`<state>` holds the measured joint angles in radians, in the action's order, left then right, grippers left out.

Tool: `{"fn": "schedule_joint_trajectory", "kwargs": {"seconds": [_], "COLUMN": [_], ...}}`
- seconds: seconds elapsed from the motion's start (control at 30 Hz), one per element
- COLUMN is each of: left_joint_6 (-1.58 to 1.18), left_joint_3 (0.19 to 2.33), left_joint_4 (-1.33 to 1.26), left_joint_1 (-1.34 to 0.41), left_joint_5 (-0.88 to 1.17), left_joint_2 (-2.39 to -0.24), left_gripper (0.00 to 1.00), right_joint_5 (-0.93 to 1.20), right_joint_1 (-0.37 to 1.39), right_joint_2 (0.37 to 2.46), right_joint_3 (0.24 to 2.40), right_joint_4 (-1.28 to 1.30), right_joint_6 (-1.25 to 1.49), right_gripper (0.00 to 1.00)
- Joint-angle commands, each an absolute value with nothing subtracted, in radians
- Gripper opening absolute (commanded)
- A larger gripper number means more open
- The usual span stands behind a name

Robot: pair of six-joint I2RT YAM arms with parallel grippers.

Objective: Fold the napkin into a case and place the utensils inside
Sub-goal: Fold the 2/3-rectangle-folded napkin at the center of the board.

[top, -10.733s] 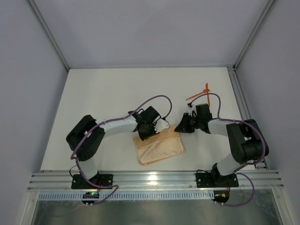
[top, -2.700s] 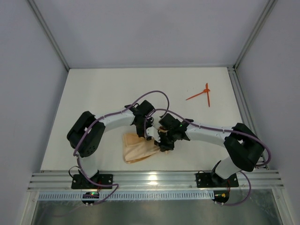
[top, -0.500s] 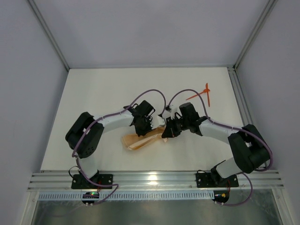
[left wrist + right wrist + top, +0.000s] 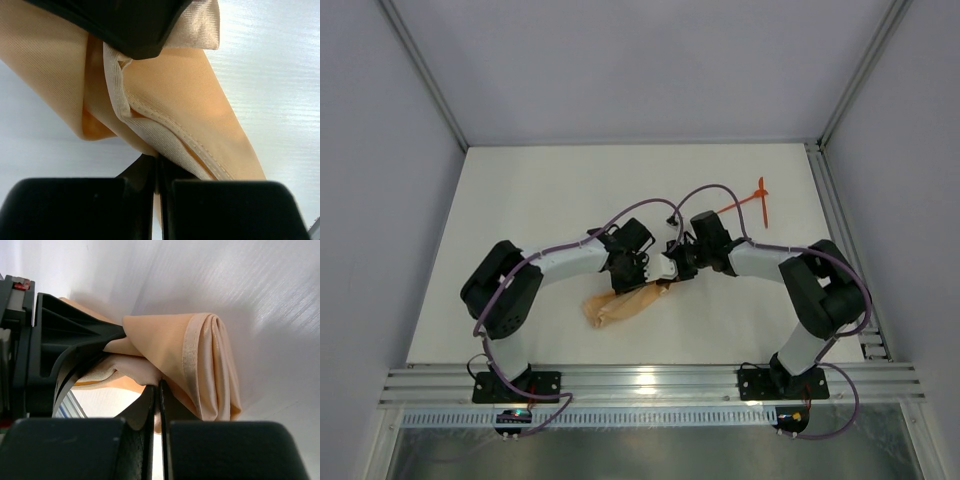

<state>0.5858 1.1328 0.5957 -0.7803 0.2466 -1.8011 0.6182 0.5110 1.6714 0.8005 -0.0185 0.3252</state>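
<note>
A: Starting at the left gripper (image 4: pixel 157 165): apart or together?
B: Together, clamped on a hemmed edge of the napkin (image 4: pixel 200 105). Same at the right gripper (image 4: pixel 159 390): pinched shut on a rolled fold of the same cloth.
A: And between the two?
B: Almost touching, tip toward tip, near the middle of the tabletop (image 4: pixel 520 190), both gripping one end of the cloth.
A: Which way from there to the rest of the napkin?
B: Toward the near left corner. Bunched into a loose, narrow roll, long axis slanting from the two grips down to the near left. Resting on the surface or hanging just above at the loose end: cannot tell.
A: Folded into its pocket yet?
B: Not by the look of it: crumpled, no flat shape, no clean diagonal edge. Probably needs laying down and flattening along that slant first.
A: And the utensils (image 4: pixel 758 196)?
B: Well apart, toward the far right corner, crossed at one end, outside the cloth. Beyond the right gripper, so nearer to it than to the left; likely a job for that side later.
</note>
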Motion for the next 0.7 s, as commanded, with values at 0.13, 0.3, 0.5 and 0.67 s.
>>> {"fn": "schedule_joint_trajectory", "kwargs": {"seconds": [0.13, 0.3, 0.5, 0.67], "left_joint_6": [0.584, 0.531, 0.525, 0.508], "left_joint_3": [1.114, 1.126, 1.12, 1.123], "left_joint_4": [0.588, 0.555, 0.541, 0.534], "left_joint_1": [-0.796, -0.769, -0.764, -0.753], "left_joint_5": [0.246, 0.227, 0.227, 0.232], "left_joint_2": [-1.801, -1.798, -1.789, -1.789], "left_gripper": [0.01, 0.06, 0.12, 0.24], "right_joint_5": [0.572, 0.572, 0.554, 0.548], "right_joint_1": [0.515, 0.515, 0.515, 0.515], "right_joint_2": [1.683, 1.712, 1.741, 1.77], "right_joint_3": [0.816, 0.813, 0.825, 0.821], "right_joint_4": [-0.025, -0.029, -0.025, -0.031], "right_joint_6": [0.35, 0.357, 0.362, 0.374], "right_gripper": [0.03, 0.03, 0.03, 0.03]}}
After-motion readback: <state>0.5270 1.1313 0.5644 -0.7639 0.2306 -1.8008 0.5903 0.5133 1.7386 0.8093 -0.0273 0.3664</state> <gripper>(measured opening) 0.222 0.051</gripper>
